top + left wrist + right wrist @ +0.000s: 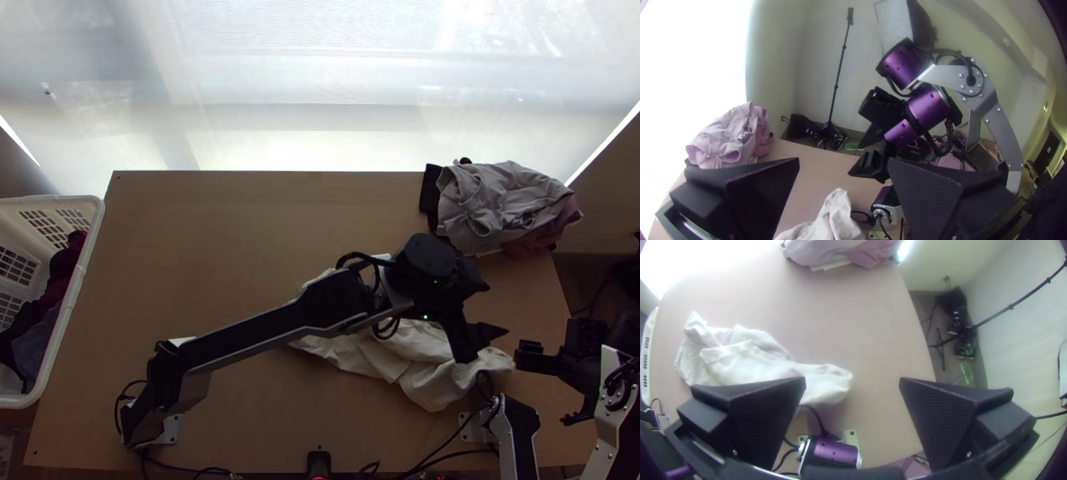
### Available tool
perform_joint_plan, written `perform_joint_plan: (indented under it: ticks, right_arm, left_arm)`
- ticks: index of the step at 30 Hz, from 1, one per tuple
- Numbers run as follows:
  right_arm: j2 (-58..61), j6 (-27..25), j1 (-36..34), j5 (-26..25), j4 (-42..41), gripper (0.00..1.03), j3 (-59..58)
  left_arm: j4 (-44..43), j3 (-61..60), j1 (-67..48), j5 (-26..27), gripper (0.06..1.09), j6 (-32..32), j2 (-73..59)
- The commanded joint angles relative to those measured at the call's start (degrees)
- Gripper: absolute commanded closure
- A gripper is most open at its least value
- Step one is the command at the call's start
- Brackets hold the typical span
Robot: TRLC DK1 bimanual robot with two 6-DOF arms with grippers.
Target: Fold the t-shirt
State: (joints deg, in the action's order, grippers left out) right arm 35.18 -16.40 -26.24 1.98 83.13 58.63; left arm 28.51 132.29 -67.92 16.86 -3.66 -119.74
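- T-shirt (432,376): white, bunched, deeply creased; on the table (216,264), to the arm-base side of the clothes pile (500,204), well apart from it. Can't make out hem or sleeves.
- Left gripper (485,345): fingers spread, nothing between them. Over one end of the t-shirt, base side of the clothes pile.
- Right gripper (852,386): fingers wide apart, holding nothing. Base side of the clothes pile too, farther out toward the table's right side.
- Main risk, my reading: the two grippers knock. Cause would be the left arm (256,332) reaching across, its fingers near the other gripper; both going for the same end together invites it.
- Second risk: a pinch into the bunch takes several layers and lifts a lump. Cause: creases hiding the garment's edges.
- Third: a cable (819,420) runs just beside the t-shirt, base side of the clothes pile. Cloth dragged that way could snag.
- Edges: the table's right side runs down from the clothes pile toward the bases, near the right gripper. A pull outward could trail cloth over it.
- Room: wood stretches from the clothes pile across toward the laundry basket (75,288). Looks the better side for spreading. Swinging toward the clothes pile risks brushing it and mixing garments.
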Motion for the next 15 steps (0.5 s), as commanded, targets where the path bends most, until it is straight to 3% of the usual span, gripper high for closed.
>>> perform_joint_plan:
  ticks: [1,5,7,11,15]
  right_arm:
    - [0.8,-0.6,-0.2,0.1,0.2,0.05,-0.4]
    - [2.8,1.4,5.1,0.7,0.1,0.05,-1.1]
    - [3.9,3.0,8.7,1.1,0.1,0.05,-1.1]
    - [4.9,7.4,16.4,1.4,-0.2,0.05,-1.5]
    - [5.5,8.8,19.8,1.4,-0.9,0.05,-1.4]
  left_arm:
    - [7.9,-2.9,6.7,-0.2,0.11,5.3,3.5]
    - [29.8,-8.5,15.8,0.5,0.10,15.5,5.5]
    - [36.2,-13.5,20.5,0.5,0.11,21.0,7.2]
    - [34.2,-29.0,27.2,-1.5,0.11,30.0,13.0]
    - [21.4,-41.1,27.5,-13.2,0.11,39.6,16.9]
